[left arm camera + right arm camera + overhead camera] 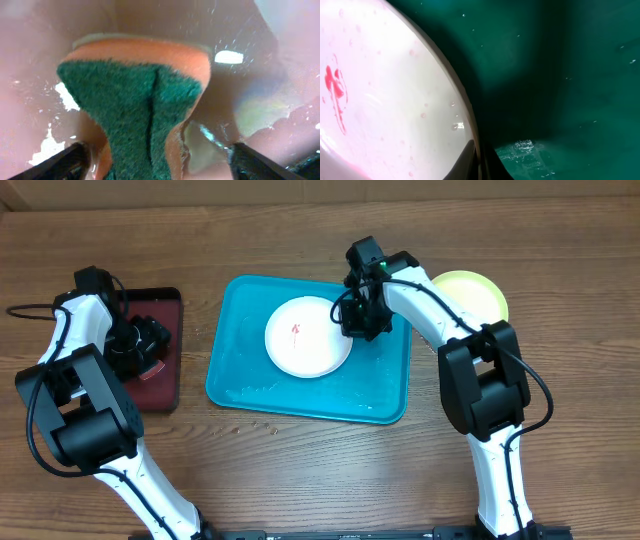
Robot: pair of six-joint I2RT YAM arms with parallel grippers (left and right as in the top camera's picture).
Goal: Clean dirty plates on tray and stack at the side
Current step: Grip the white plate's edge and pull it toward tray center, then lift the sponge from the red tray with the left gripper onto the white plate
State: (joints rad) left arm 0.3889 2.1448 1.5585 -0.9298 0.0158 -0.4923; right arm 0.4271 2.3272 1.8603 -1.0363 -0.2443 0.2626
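Note:
A white plate [305, 338] with a small red smear [335, 85] lies in the turquoise tray [240, 370]. My right gripper [360, 320] is at the plate's right edge. In the right wrist view its jaws [480, 160] are shut on the rim of the white plate [385, 100], one finger above and one below, over the wet tray floor [560, 75]. A yellow-green plate [480, 295] rests on the table right of the tray. My left gripper [135, 345] hovers over the dark red tray, open [157, 156] around an orange sponge with a green scouring face [135, 95].
The small dark red tray [160, 395] sits at the left, its wet floor [280, 60] showing in the left wrist view. Water droplets lie along the turquoise tray's front. Both arms' bases stand at the table's near edge.

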